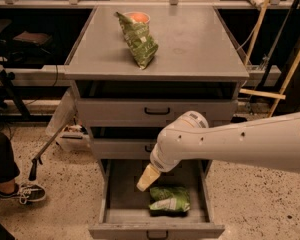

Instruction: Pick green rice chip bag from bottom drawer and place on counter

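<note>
Camera view gives you the gripper (147, 178) hanging over the open bottom drawer (121, 194), just up-left of the green rice chip bag (169, 200) lying inside. You cannot tell its opening, but it holds nothing. 1 olive bag (139, 40) lies on the counter (200, 44).

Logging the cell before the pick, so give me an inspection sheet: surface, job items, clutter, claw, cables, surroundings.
Surface: counter, matte grey, two items on its rear left.
Job's things: green rice chip bag lies front right in the open bottom drawer; not yet on the counter.
Clutter: darker green bag on the counter, in front of an orange-filled cup.
Grippers: claw over the drawer's inside, just up-left of the chip bag; contact cannot be told.
Cables: pale cable behind the counter's right side.
Surroundings: speckled floor; person's sneaker at left; wooden poles at right.
</note>
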Motion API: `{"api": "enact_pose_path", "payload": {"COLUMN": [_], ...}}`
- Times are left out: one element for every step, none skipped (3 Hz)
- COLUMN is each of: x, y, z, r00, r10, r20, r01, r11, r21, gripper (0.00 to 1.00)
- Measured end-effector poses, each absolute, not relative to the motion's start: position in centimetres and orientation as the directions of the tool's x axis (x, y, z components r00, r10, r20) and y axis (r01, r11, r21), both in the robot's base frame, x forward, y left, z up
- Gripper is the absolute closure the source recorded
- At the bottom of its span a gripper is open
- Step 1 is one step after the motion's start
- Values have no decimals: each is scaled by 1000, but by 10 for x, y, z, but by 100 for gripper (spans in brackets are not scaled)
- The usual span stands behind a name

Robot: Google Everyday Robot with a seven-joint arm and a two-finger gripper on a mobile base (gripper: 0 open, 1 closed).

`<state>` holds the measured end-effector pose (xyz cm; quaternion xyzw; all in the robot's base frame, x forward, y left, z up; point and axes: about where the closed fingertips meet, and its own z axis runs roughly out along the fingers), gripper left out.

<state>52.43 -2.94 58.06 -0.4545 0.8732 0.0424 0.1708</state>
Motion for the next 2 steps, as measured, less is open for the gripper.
{"api": "enact_pose_path", "payload": {"x": [524, 536], "y": [-29, -32], "z": [581, 547], "r00": [-529, -557], "r10": [-779, -756], "r20": [-337, -343], "r01": [-808, -796], "r11": [583, 604], "r21": [-81, -39], "gripper": [0, 0]}}
